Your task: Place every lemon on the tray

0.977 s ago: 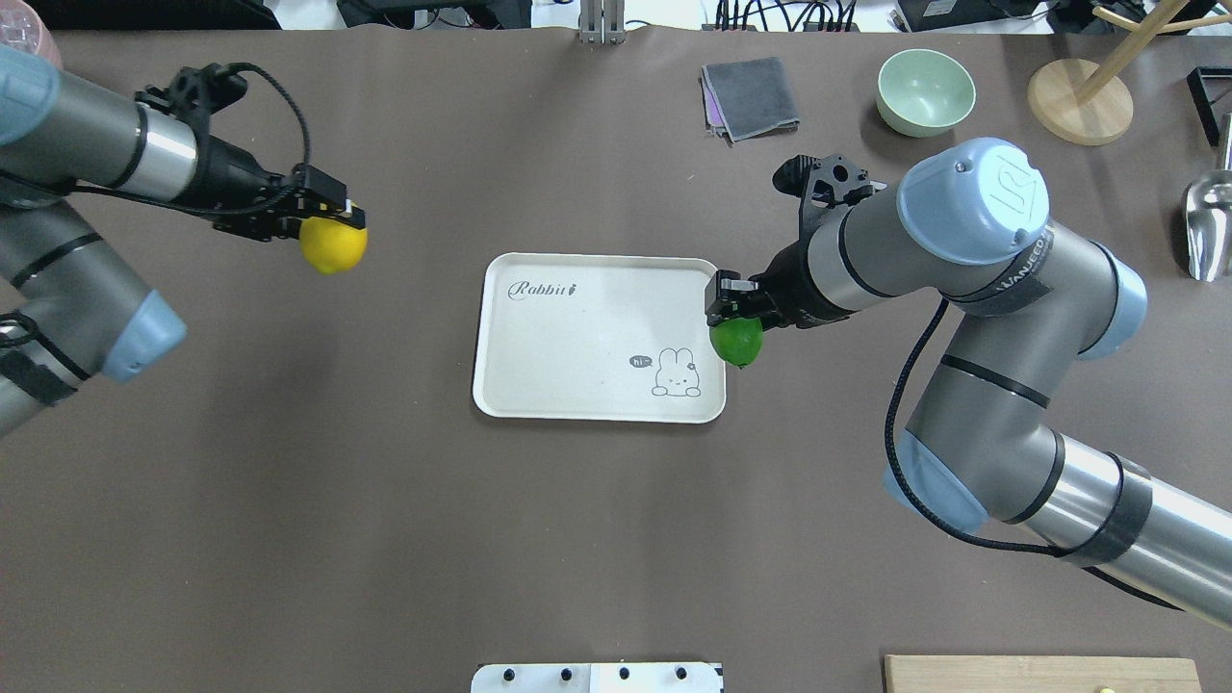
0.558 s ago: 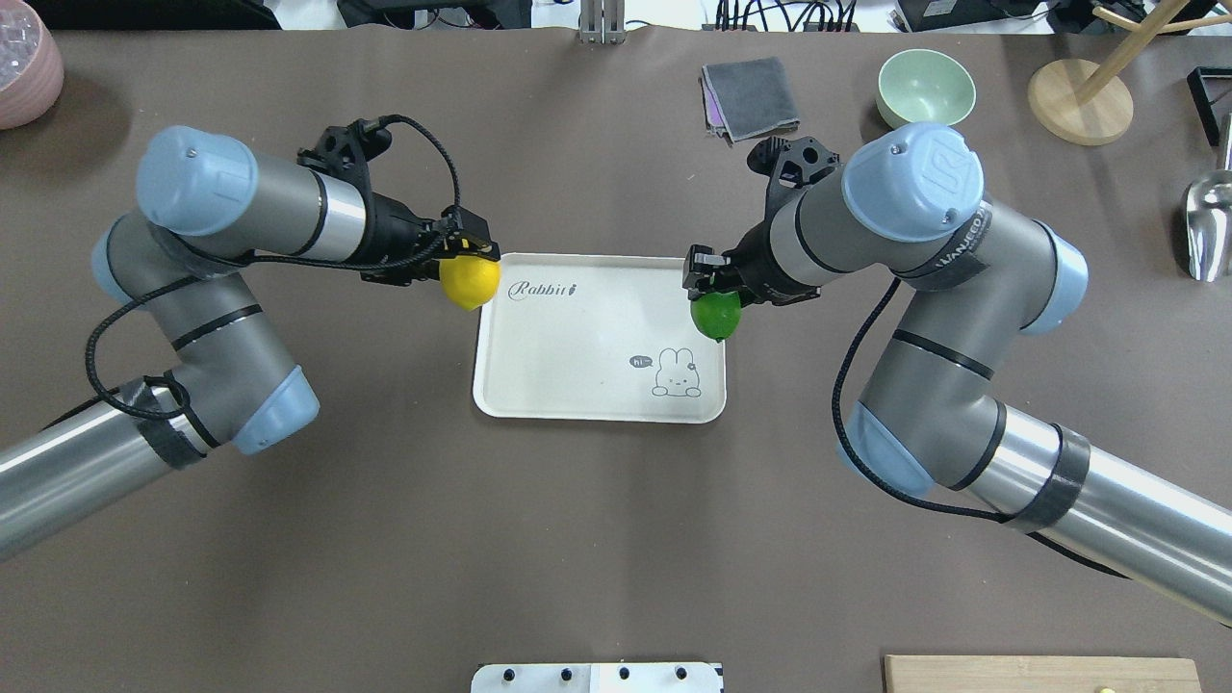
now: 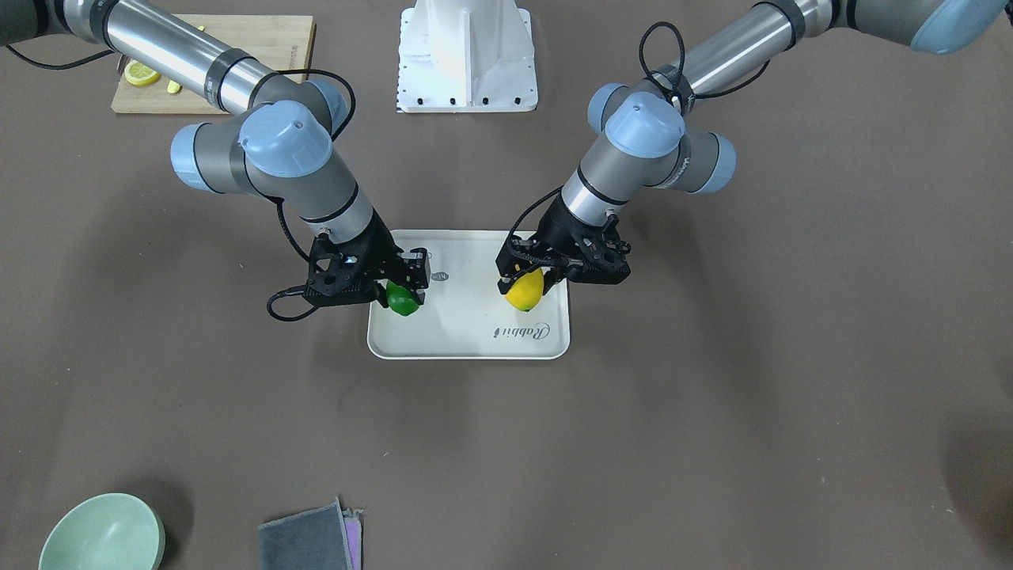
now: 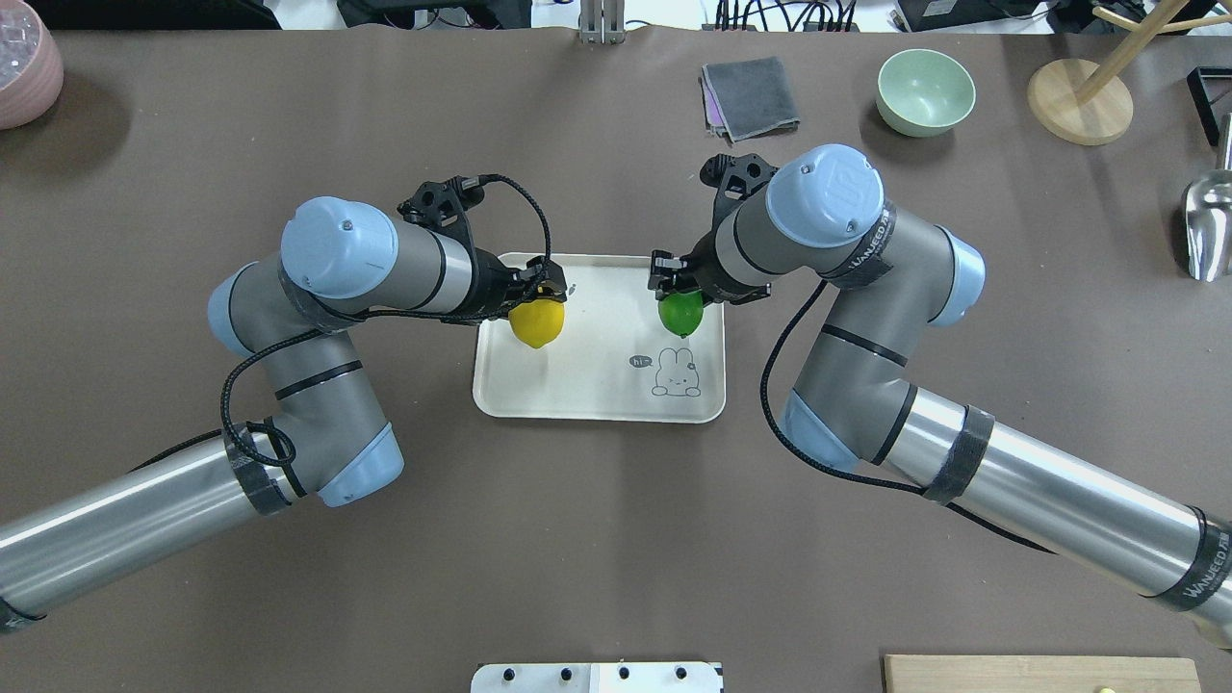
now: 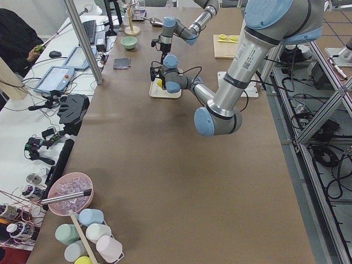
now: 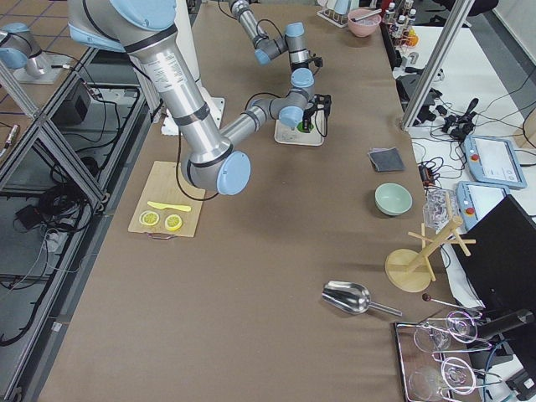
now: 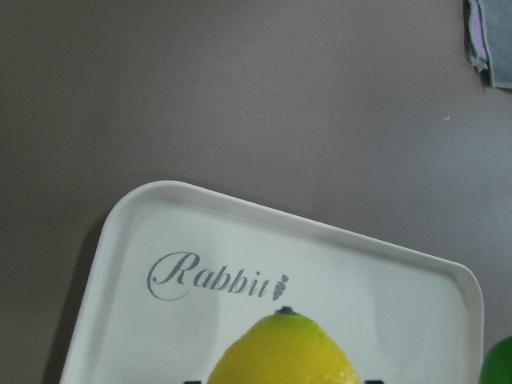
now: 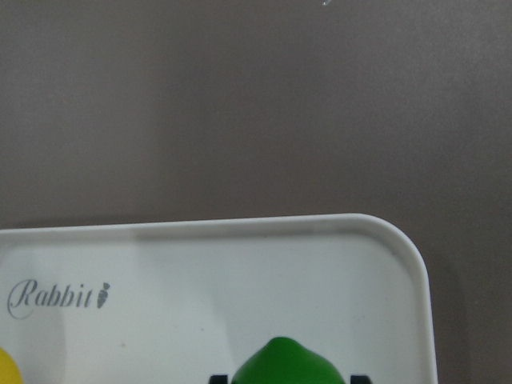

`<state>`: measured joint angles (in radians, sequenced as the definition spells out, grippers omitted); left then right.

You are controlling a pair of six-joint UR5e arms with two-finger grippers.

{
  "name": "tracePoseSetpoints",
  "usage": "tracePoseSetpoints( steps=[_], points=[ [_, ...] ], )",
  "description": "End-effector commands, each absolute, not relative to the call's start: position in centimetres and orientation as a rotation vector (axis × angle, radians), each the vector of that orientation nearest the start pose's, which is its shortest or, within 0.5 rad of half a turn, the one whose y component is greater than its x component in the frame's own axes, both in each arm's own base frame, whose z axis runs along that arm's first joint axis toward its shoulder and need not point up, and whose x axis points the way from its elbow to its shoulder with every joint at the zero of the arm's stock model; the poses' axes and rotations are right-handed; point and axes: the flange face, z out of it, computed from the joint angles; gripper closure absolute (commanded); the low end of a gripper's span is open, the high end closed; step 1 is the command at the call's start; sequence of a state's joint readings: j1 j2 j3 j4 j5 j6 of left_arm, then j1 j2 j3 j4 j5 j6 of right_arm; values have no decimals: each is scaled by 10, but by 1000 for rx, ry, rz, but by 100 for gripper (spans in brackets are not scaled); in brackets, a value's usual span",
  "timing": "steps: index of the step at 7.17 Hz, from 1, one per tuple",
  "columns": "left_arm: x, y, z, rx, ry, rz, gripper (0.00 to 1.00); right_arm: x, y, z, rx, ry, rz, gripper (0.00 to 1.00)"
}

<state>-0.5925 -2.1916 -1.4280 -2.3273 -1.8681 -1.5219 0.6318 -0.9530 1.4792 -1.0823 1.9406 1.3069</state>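
Observation:
The cream-white tray (image 4: 597, 385) with the "Rabbit" script lies mid-table; it also shows in the front view (image 3: 467, 332). My left gripper (image 4: 539, 298) is shut on the yellow lemon (image 4: 536, 323) and holds it over the tray's left part; the lemon also shows in the front view (image 3: 525, 291) and the left wrist view (image 7: 284, 352). My right gripper (image 4: 677, 289) is shut on the green lemon (image 4: 681, 314) over the tray's right part; that lemon also shows in the front view (image 3: 402, 301) and the right wrist view (image 8: 280, 364). Whether the lemons touch the tray I cannot tell.
A grey folded cloth (image 4: 751, 98) and a pale green bowl (image 4: 926, 91) sit at the far right. A wooden stand (image 4: 1080, 101) and a metal scoop (image 4: 1209, 226) are at the right edge. A pink bowl (image 4: 27, 77) is far left. A bamboo board with lemon slices (image 3: 158, 75) lies near the base.
Both arms have swung inward. The yellow lemon moved right from off the tray to over its left part. The green lemon moved left from the tray's right rim to over the tray.

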Motion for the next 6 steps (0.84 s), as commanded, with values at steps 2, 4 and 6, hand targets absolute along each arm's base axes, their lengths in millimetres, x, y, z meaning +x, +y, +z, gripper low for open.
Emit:
tracePoseSetpoints(
  steps=[2,4,6],
  points=[
    [544,-483,269,124,1217,-280,100,-539,-484,280,110,-1046,114,100],
    [544,-484,270,129,1214,-286,3,-541,-485,285,110,-1036,110,3],
    [540,-484,268,138,1222,-287,2,-533,-494,264,125,-1066,115,0]
  ],
)
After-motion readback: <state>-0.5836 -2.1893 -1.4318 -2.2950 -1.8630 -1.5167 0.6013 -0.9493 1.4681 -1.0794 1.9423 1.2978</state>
